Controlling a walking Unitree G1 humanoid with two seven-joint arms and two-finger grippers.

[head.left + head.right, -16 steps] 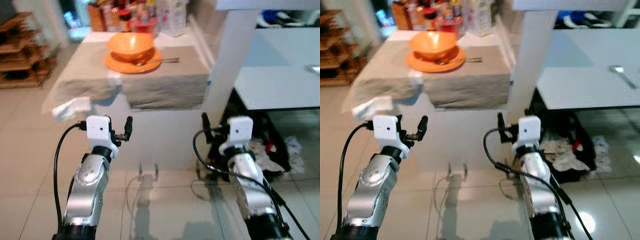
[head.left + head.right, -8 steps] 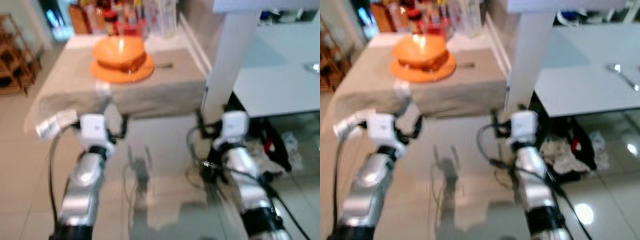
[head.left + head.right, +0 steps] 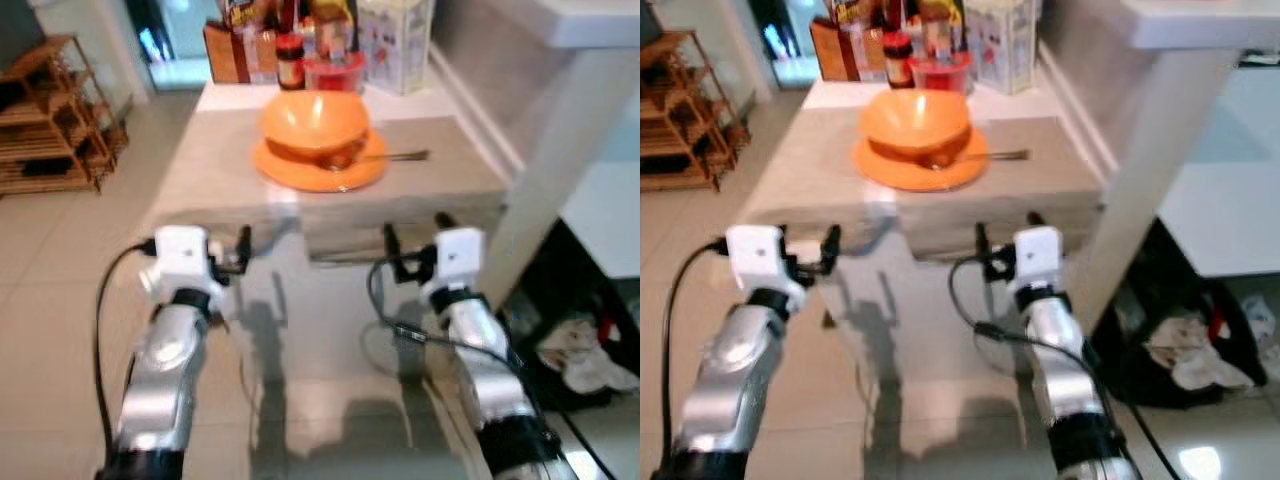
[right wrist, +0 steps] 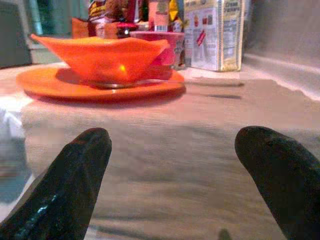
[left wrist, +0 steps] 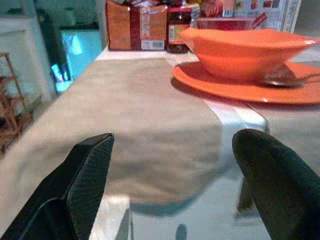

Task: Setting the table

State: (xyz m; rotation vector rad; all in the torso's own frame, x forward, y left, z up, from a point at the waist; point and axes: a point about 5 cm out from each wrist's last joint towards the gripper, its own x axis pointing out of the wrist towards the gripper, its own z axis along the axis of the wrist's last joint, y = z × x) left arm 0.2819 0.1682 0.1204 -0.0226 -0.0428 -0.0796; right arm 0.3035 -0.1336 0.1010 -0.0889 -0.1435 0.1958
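Beige cloth (image 3: 230, 165) covers the surface (image 3: 840, 95) ahead, and on it sits an orange bowl (image 3: 315, 122) resting in an orange plate (image 3: 320, 170), toward the far half of the cloth. A spoon (image 3: 395, 156) lies with its bowl end on the plate's rim and its handle pointing to the robot's right. Behind the plate stand a dark jar (image 3: 290, 47), a red tub (image 3: 938, 73), brown packets (image 5: 136, 26) and a white carton (image 4: 216, 34). The left gripper (image 5: 172, 190) and right gripper (image 4: 175, 187) both hover just short of the near edge of the surface, jaws spread wide apart and holding nothing. A wooden rack (image 3: 50, 120) stands on the tiled floor (image 3: 50, 260) to the left.
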